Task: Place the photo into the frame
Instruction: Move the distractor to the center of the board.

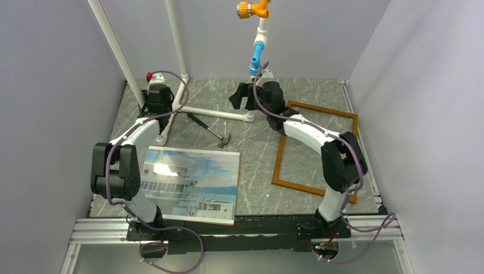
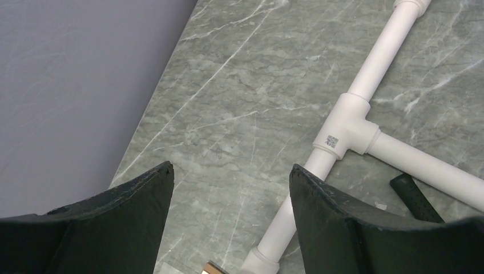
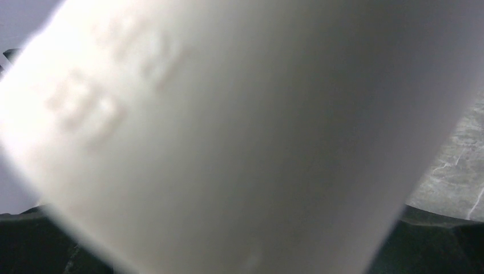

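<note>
Closest to us is a white pipe point(image 3: 228, 131), so near the right wrist lens that it blurs and fills almost the whole view. Dark finger bodies show at the bottom corners on either side of it, so we judge the right gripper point(image 1: 249, 95) sits around the upright of the pipe stand point(image 1: 217, 113). We cannot tell whether it is clamped on the pipe or merely around it.

From above, the left gripper point(image 2: 231, 171) hangs over bare table point(image 1: 257, 154) at the far left, beside the stand's foot. Its fingers are spread wide and hold nothing.

Neither gripper is near the task's things. The photo point(image 1: 191, 182) lies flat and picture side up at the near left, its near edge at the table's front edge and its left part hidden under the left arm's elbow. The frame point(image 1: 322, 109) lies flat on the right, well apart from the photo, partly beneath the right arm. Marble shows through its opening, so it holds nothing yet.

We take the flat, empty frame as a ready bed for the print. The photo's place by the left base suggests the left arm would fetch it. A flat glossy sheet gives the fingers little to grip, so an edge at the table's front may help. A hammer point(image 1: 211, 130) lies between stand and photo, touching neither.
</note>
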